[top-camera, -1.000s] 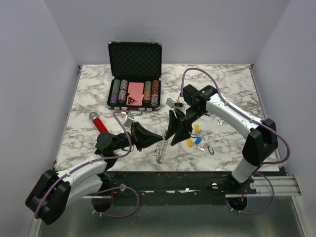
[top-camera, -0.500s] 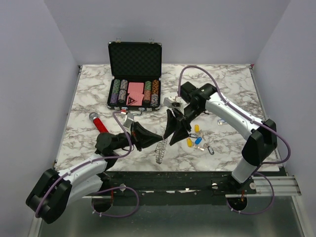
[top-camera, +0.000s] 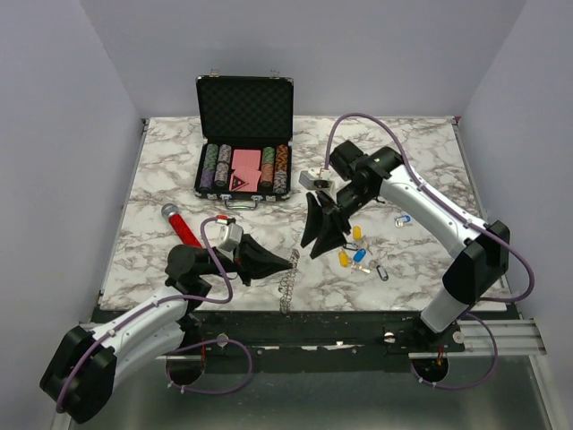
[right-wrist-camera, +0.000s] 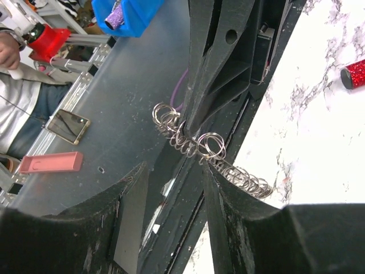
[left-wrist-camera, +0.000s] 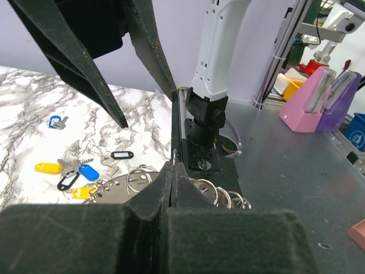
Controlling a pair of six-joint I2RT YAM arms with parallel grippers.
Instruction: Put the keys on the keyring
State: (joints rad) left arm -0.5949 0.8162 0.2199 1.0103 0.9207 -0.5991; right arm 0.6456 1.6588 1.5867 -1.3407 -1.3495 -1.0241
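Marble table (top-camera: 170,170) seen from above: the left end effector (top-camera: 291,262) is pinched fully shut on the keyring (top-camera: 287,283), which dangles at the table's near edge. Just beside it, the right end effector (top-camera: 311,251) stands roughly half open and holds nothing. The keys (top-camera: 358,255) lie loose on the table just to its right.

From the left wrist, the closed fingers (left-wrist-camera: 165,188) meet in a line. Silvery loops of the keyring (left-wrist-camera: 140,176) sit beneath them, and the keys (left-wrist-camera: 74,174) lie off to the left.

From the right wrist, the spread fingers (right-wrist-camera: 120,205) frame the keyring (right-wrist-camera: 197,145) without touching it.
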